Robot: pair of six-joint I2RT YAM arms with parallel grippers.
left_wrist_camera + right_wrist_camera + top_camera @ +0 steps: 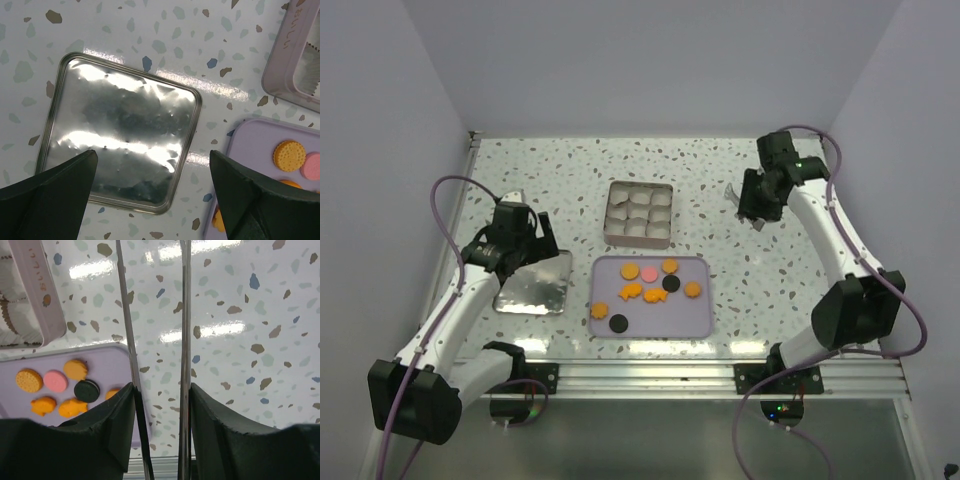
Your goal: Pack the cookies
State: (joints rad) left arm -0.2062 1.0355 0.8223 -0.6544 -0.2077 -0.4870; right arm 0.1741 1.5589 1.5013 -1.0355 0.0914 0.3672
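- cookies [654, 295]: nine of them, all loose on the lavender tray [695, 322] in the middle of the table. mostly orange, plus one pink [649, 273] and two black. none are in the tin [638, 241] yet, so i'd say packing hasn't really started
- the tin sits just behind the tray, lid off, with nine white paper-lined cups that look empty as far as i can tell
- right claw [161, 390] is clamped on a pair of thin metal tongs [125, 315], blades parted with nothing between them. it hovers over bare table, off to the right of the tray and tin
- left claw [152, 160] is spread wide, holding nothing, and hangs over the shiny lid [120, 135] lying left of the tray
- what could go wrong, imo:
  - flat cookies on a flat tray, so skinny blades may just skid one along or flip it instead of pinching it
  - tongs could twist or slip in the claw if a tip digs into the tray
  - the cups look snug, so an off-centre drop lands a cookie on a divider or crumples a liner
  - the orange ones sit close together, so going for one likely bumps its neighbour
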